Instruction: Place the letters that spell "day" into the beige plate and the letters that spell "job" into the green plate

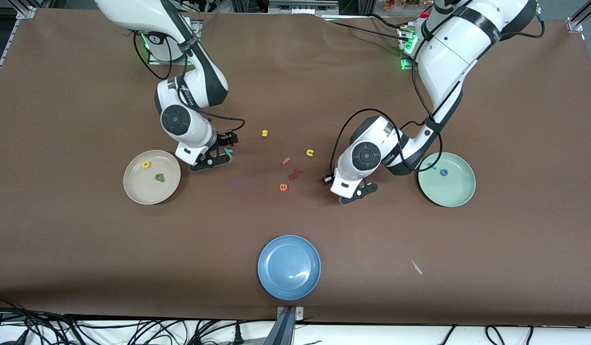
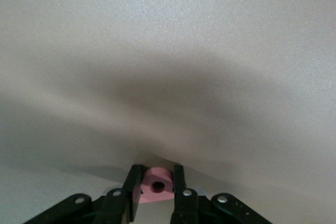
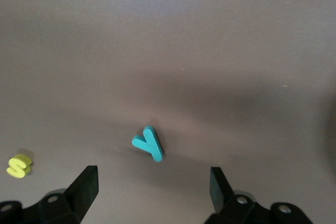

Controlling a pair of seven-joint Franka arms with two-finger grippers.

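Left of centre, the beige plate (image 1: 152, 177) holds the yellow a (image 1: 145, 164) and green d (image 1: 159, 178). Just beside it, the right gripper (image 1: 222, 155) hangs open-jawed over the teal y (image 1: 228, 151). Right of centre, the left gripper (image 1: 355, 193) pinches the pink b (image 2: 156, 184); a thin hold could drop it before the green plate (image 1: 446, 179).

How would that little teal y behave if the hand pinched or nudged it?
The y looks like a thick foam cutout, so probably very light and slightly squashy. Lying flat on the table, it should slide, not roll. Its forked shape may twist between the fingers.
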